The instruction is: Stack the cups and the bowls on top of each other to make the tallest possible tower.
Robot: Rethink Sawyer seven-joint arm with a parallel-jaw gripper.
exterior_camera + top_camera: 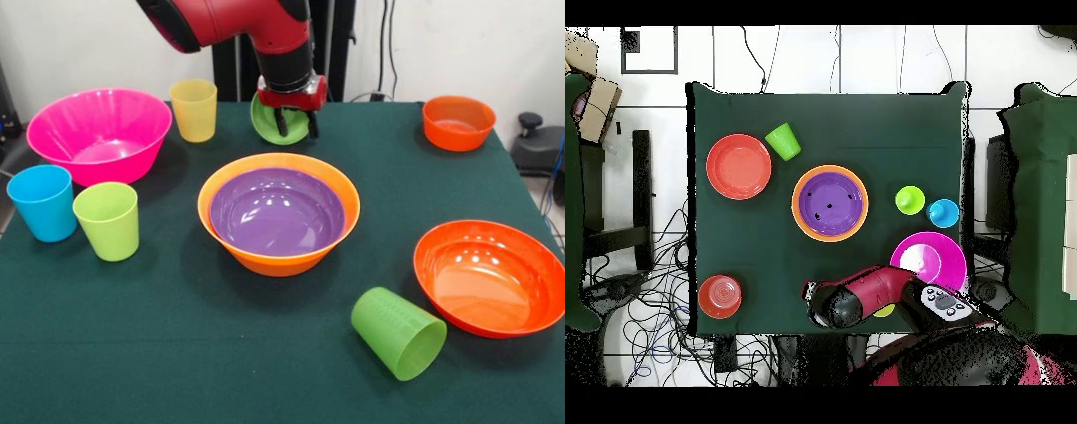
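Your end effector is open at the rim of the small green bowl, tilted at the surface's far edge, so next grip it and carry it forward into the purple bowl nested in the large orange bowl.

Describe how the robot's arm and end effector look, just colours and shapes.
The arm is thick and rounded, with a glossy red shell and black sections at its joints. Its last segment is a black cylinder ending in a red collar. Below that sits the end effector, with short dark fingers. From overhead, the arm shows the same red shell with a black rounded joint cap.
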